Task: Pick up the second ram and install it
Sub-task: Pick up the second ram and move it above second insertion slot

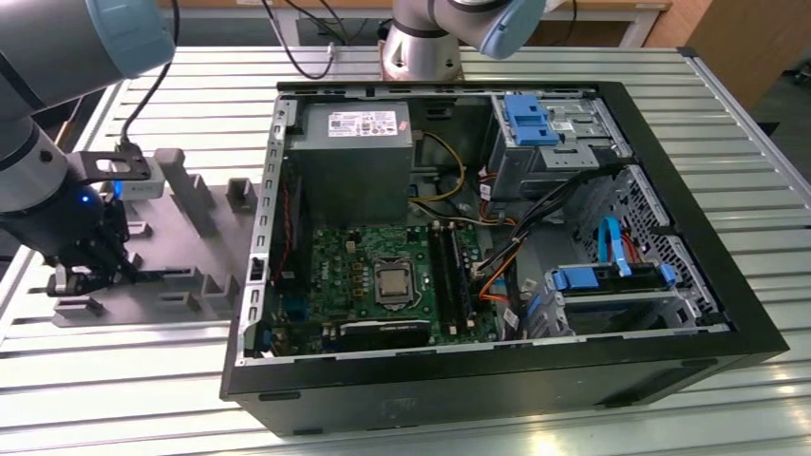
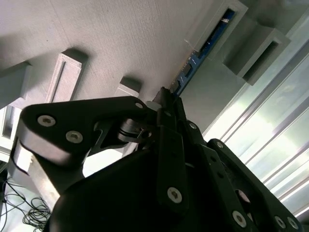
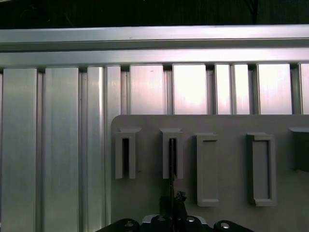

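Black fingers [image 2: 169,121] sit nearest in the second wrist view, drawn together on the near end of the ram [image 2: 203,48]. The ram stands on edge in a slot of the grey fixture [image 1: 190,237], at the lower left of the exterior view, on the desk [image 1: 533,66]. Risk: the grip appears to hold one end only, so an off-axis pull could cock the thin board and jam it in the slot, or let it slip. At frame centre, the open case [image 1: 507,380] holds the motherboard [image 1: 355,256].
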`<state>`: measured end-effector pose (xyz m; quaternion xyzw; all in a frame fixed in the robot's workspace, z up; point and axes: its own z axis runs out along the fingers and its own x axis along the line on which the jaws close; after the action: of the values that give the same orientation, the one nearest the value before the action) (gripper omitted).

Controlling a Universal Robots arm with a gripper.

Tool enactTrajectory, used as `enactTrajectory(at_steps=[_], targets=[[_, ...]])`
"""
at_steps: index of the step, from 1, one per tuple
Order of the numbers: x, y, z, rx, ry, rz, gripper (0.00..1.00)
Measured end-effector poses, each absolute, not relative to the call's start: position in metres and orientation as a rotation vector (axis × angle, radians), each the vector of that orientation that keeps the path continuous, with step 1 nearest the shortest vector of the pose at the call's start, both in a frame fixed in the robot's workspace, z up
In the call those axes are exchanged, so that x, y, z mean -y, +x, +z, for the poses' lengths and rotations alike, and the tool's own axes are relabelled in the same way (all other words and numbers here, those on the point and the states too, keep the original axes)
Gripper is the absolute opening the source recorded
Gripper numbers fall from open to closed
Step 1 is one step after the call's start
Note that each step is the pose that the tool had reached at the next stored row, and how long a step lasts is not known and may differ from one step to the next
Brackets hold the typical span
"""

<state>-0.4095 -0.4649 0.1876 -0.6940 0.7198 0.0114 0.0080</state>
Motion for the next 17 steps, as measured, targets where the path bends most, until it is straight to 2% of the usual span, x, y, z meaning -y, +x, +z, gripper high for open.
enactTrajectory(at_steps=[17], targets=[[0.4649, -0.4095, 0.1898, -2.249, -2.169, 0.036, 0.14]])
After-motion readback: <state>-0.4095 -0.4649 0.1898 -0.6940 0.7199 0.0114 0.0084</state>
